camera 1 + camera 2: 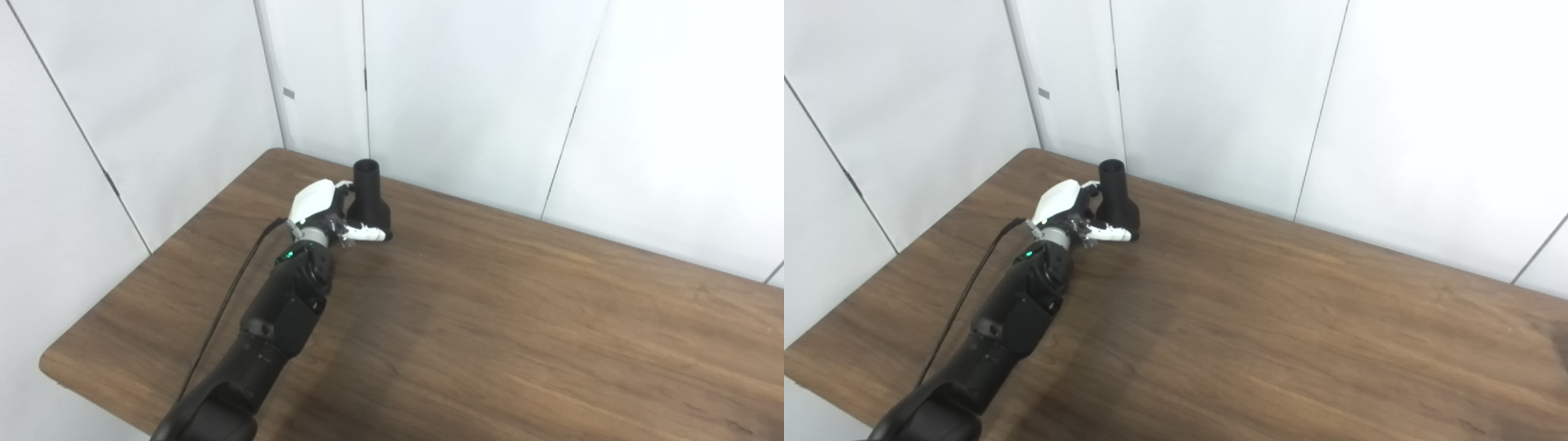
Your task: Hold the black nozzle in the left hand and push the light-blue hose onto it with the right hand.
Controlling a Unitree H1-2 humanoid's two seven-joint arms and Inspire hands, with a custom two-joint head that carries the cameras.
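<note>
My left hand (pixel 324 211) wraps its fingers (pixel 367 234) around the upright black nozzle (pixel 368 199) on the table (pixel 520 318). No hose or right hand in view; a loose grip could tip it.

**Nozzle at the table's far left corner**

The nozzle (pixel 369 199) stands upright on the table (pixel 520 318), near its far left corner. The left hand (pixel 324 214) lies against the nozzle's left side, wall panels (pixel 465 92) behind the nozzle.

walls: white panels (pixel 465 92) (dark seams) | furniture: dark wood-grain table (pixel 520 318) | light: even
</note>
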